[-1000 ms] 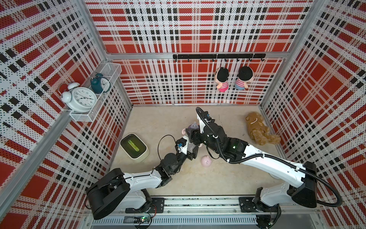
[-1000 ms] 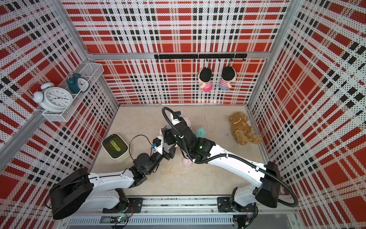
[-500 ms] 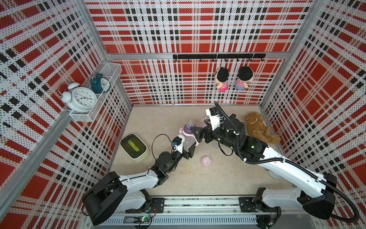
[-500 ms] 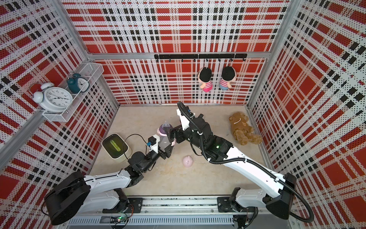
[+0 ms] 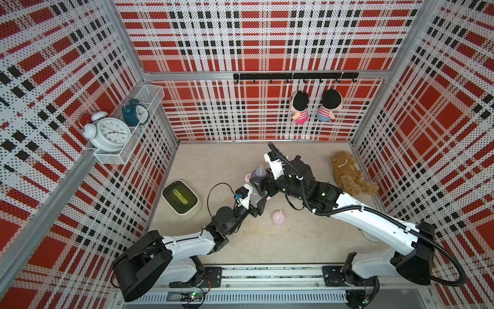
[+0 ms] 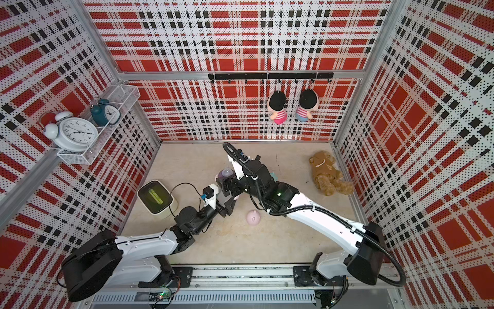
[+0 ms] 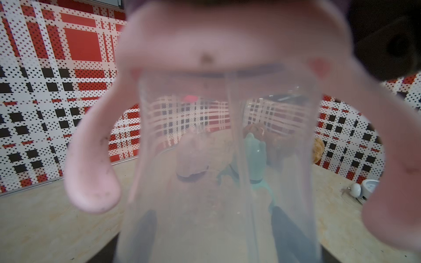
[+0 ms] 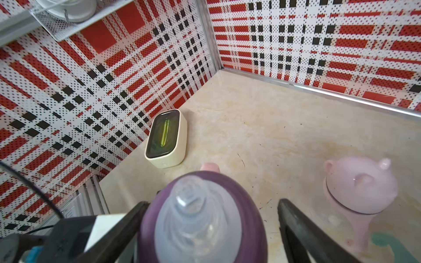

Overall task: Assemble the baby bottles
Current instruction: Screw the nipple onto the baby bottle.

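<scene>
The bottle (image 7: 227,159) is held up over the middle of the table (image 5: 267,240), roughly upright. The left gripper (image 5: 256,206) is clamped on the bottle's clear lower body. Its pink handle ring (image 7: 91,173) hangs around the neck, and the purple collar (image 8: 248,200) with the soft teat (image 8: 196,216) sits on top. The right gripper (image 8: 210,207) straddles that collar with its jaws apart: one finger lies against the collar's side, while the other stands clear of it with table showing in the gap. This looks like a fresh bite in the middle of screwing the collar down. To do that well, the right gripper should shift sideways until the collar is centred, so both fingers meet it together and do not shove the bottle over. It should bite on the wide purple band, well below the teat, and turn about the bottle's own axis while the left gripper stays firm. I cannot tell how far the thread is seated, so watch that the handle ring does not ride up or tilt. The loose pink cap (image 5: 278,218) lies on the table just beside the left arm, probably for this bottle. A capped pink bottle (image 8: 360,189) stands nearby.
</scene>
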`<state>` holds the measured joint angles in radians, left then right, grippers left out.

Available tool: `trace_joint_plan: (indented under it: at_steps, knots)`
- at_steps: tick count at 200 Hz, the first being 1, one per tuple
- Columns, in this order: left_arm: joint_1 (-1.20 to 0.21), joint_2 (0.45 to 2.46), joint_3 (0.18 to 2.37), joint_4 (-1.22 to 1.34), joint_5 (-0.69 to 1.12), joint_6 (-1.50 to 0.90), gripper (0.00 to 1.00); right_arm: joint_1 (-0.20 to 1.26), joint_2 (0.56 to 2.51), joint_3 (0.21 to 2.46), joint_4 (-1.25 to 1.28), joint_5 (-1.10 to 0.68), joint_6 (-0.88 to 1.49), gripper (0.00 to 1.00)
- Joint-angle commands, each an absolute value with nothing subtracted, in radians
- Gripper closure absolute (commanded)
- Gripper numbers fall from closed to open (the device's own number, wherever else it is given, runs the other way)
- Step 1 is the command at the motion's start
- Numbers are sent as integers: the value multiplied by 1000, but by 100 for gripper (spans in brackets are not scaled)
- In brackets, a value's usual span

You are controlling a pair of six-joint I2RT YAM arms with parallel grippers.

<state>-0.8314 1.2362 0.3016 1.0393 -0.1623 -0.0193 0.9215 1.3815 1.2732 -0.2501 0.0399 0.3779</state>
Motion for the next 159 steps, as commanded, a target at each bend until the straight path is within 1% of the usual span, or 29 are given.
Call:
trace_joint_plan:
  at_steps: [1, 41, 61, 69, 76, 77, 87, 90, 100, 115, 121, 126, 159]
  knots:
    - [-836, 1228, 304, 1103, -186, 0, 100, 923, 1397, 1317, -260, 51, 384, 17]
    - [-841, 1224, 299, 1103, -195, 12, 100, 923, 1417, 1328, -266, 46, 396, 29]
    - [-843, 1225, 298, 1103, -196, 20, 100, 923, 1420, 1330, -268, 53, 398, 38]
    - [-845, 1225, 296, 1103, -198, 24, 97, 923, 1417, 1327, -264, 57, 397, 41]
    - [-848, 1224, 295, 1103, -197, 27, 91, 923, 1415, 1324, -263, 64, 396, 44]
    - [-848, 1224, 295, 1103, -197, 27, 87, 923, 1415, 1324, -262, 65, 395, 44]
    - [-850, 1225, 293, 1103, -196, 32, 61, 923, 1409, 1321, -260, 76, 394, 46]
    - [-850, 1224, 293, 1103, -195, 33, 57, 923, 1407, 1320, -257, 79, 392, 47]
    - [-851, 1224, 291, 1103, -195, 35, 47, 923, 1398, 1311, -247, 88, 384, 48]
    - [-854, 1227, 291, 1103, -210, 30, 12, 922, 1384, 1300, -231, 99, 374, 49]
    - [-856, 1229, 291, 1103, -226, 27, 0, 921, 1378, 1296, -226, 103, 369, 49]
    - [-857, 1231, 291, 1102, -234, 24, 2, 921, 1375, 1294, -223, 108, 363, 49]
    - [-857, 1231, 295, 1073, -251, 11, 2, 920, 1361, 1277, -219, 143, 309, 49]
